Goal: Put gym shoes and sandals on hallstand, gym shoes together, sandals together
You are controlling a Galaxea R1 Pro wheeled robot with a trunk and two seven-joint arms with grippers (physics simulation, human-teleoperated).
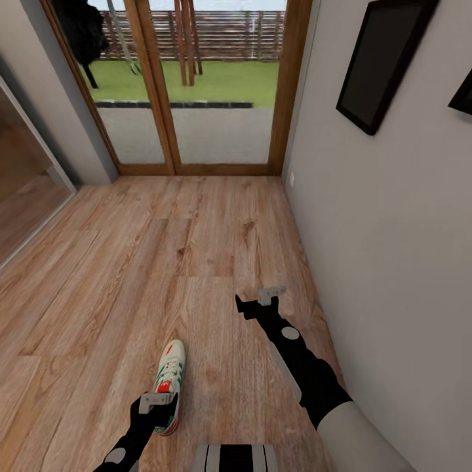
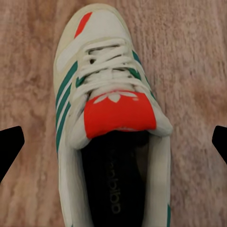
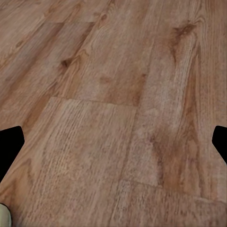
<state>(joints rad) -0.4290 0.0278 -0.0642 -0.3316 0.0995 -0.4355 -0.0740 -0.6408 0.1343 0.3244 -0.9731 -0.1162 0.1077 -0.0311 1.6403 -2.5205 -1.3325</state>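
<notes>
Our left pincer [image 1: 157,401] hung at the lower left of the head view, directly over the heel end of one gym shoe [image 1: 170,385], its jaws spread wide; in the left wrist view the two dark fingertips [image 2: 10,144] sat at the frame's opposite edges, well apart from the shoe [image 2: 111,123] on either side, holding nothing. We could read lettering on the dark insole that looked like "adidas", and a white trefoil mark on the red-orange tongue patch. The left arm rose from the bottom edge of the head view, forearm angled up and slightly right, with the pincer pointing down.

The shoe lay on the corridor floor [image 1: 131,275] at lower centre-left of the head view, its long axis running nearly up the frame, toe toward the glass doors [image 1: 196,85] and tipped slightly right, heel toward us.

Our right pincer [image 1: 259,300] reached forward at centre-right, near the grey wall [image 1: 393,262], arm stretched diagonally from the lower right. Its jaws were also wide and empty, with bare planks [image 3: 118,118] beneath them in the right wrist view.
</notes>
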